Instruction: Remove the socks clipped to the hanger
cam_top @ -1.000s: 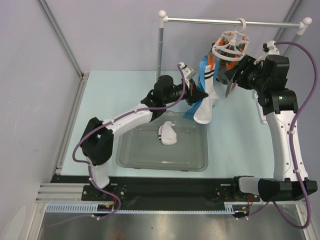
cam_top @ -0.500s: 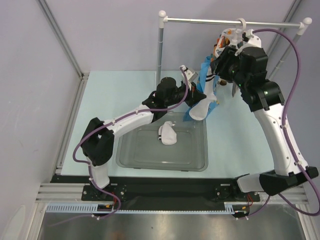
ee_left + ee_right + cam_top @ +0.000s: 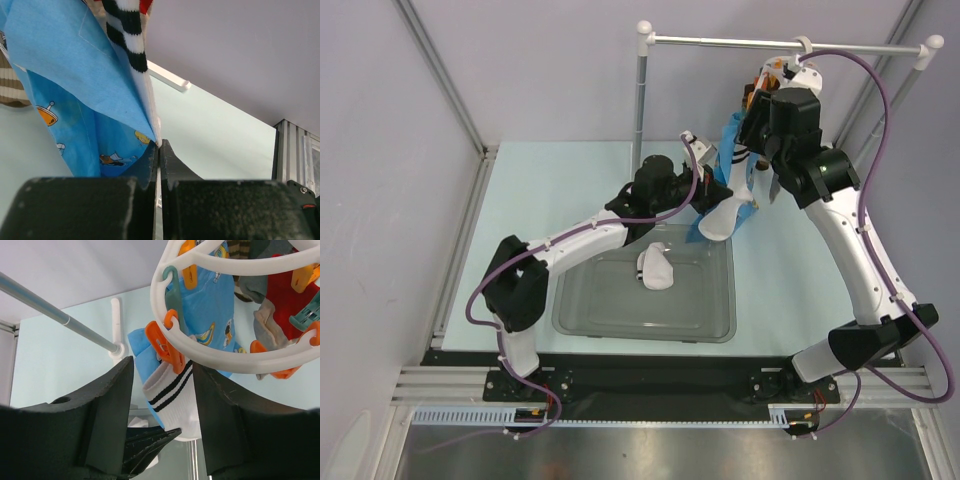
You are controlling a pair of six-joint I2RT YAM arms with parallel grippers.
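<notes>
The white ring hanger (image 3: 215, 356) hangs from the rail, and several socks are clipped to its orange pegs. A white sock with black stripes (image 3: 175, 390) hangs from one orange peg (image 3: 165, 346). My right gripper (image 3: 162, 365) is open, one jaw on each side of that peg and the sock's cuff. My left gripper (image 3: 160, 146) is shut on the middle of the same white sock (image 3: 723, 215), pulling it down and to the left. A bright blue cartoon sock (image 3: 75, 80) hangs beside it. In the top view my right arm hides most of the hanger (image 3: 767, 75).
A grey tray (image 3: 710, 320) lies in front of the arms with one white sock (image 3: 655, 268) in it. The metal rail stand (image 3: 720, 42) crosses the back, its left post (image 3: 642, 95) close to the left arm. Red and grey socks (image 3: 280, 300) hang on the ring's far side.
My right arm has swung left from beside the hanger to it, and its open jaws now straddle the peg. My left gripper has stayed shut on the white sock.
</notes>
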